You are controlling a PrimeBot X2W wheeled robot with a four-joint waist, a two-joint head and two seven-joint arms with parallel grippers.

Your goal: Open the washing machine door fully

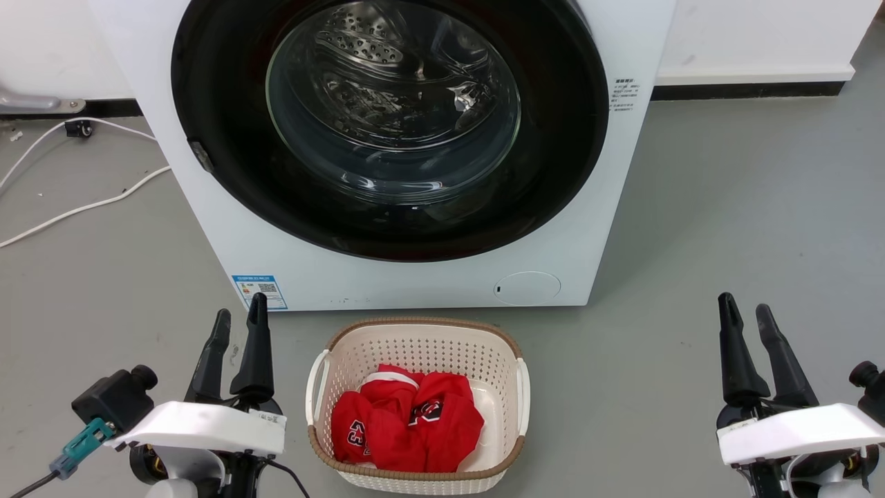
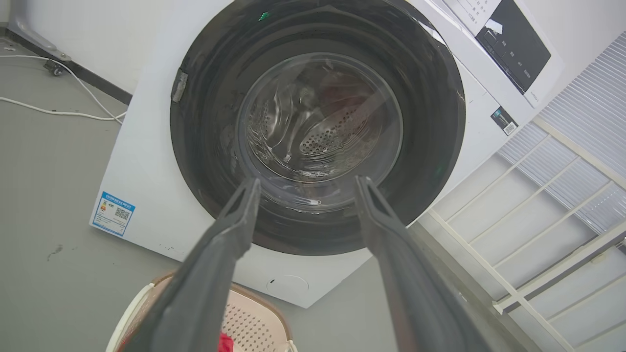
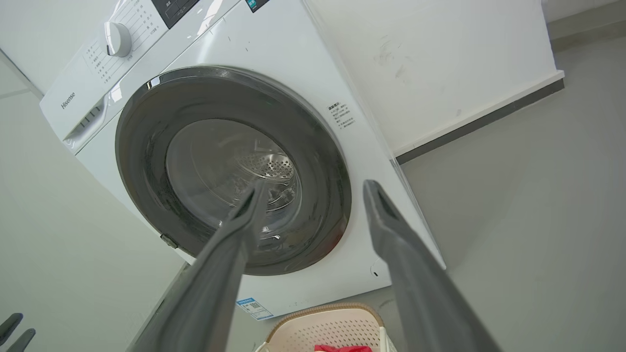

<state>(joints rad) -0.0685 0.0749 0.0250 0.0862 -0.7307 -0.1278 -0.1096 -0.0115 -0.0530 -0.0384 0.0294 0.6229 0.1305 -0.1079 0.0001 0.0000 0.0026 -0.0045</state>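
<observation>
Left gripper (image 1: 240,308), right gripper (image 1: 743,304) are being held spread; the rim catch (image 1: 201,156) of the probably slick, rigid washing machine door (image 1: 221,104) is being favoured.

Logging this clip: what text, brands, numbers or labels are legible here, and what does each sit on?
"Hisense": white top panel of the washing machine, near the dial.
Blue label, machine's lower front corner: QR code, print too small to read.
Notice beside the washing machine door: too small.
Dial markings, dark display: too small.
Red garment in the basket: figures folded, unreadable.
</observation>
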